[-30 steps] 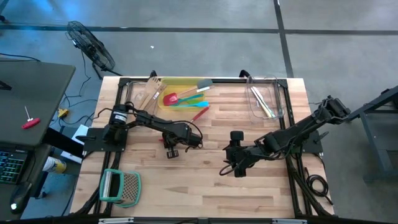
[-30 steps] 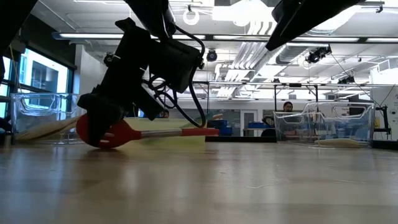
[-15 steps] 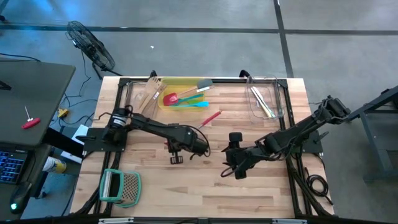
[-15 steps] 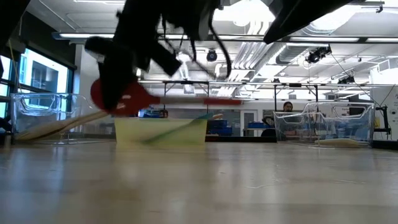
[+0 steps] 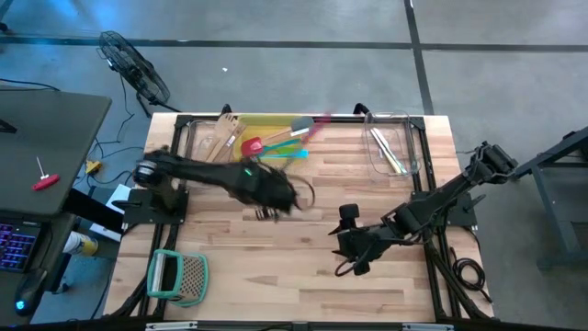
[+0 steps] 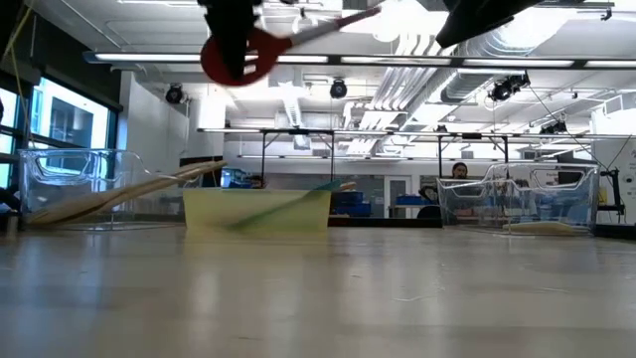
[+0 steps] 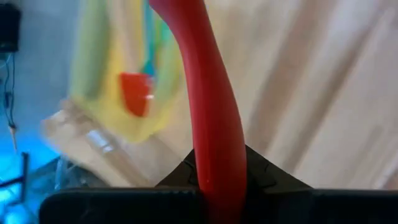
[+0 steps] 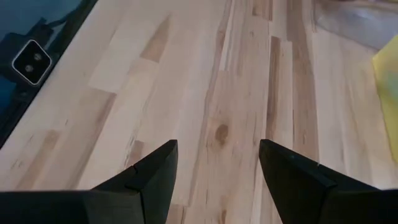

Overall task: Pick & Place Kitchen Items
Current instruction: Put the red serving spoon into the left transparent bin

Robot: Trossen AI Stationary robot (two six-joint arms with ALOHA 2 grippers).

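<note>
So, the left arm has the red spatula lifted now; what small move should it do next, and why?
Probably carry it a little farther toward the yellow tray and lower it there. The left end effector is shut on the red spatula, which hangs high above the table in the low view, not yet over the tray. The right end effector waits open over bare wood.

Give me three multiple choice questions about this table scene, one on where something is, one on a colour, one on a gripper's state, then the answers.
1. Where is the right gripper?
A. over bare table
B. inside the clear bin
C. over the yellow tray

2. What colour is the spatula held by the left gripper?
A. blue
B. red
C. grey

3. How are the right gripper's fingers?
A. shut on a fork
B. apart, holding nothing
C. shut on tongs

Answers: 1 A, high view shows wood beneath it. 2 B, left wrist view shows its red handle. 3 B, wood shows between them.
</note>
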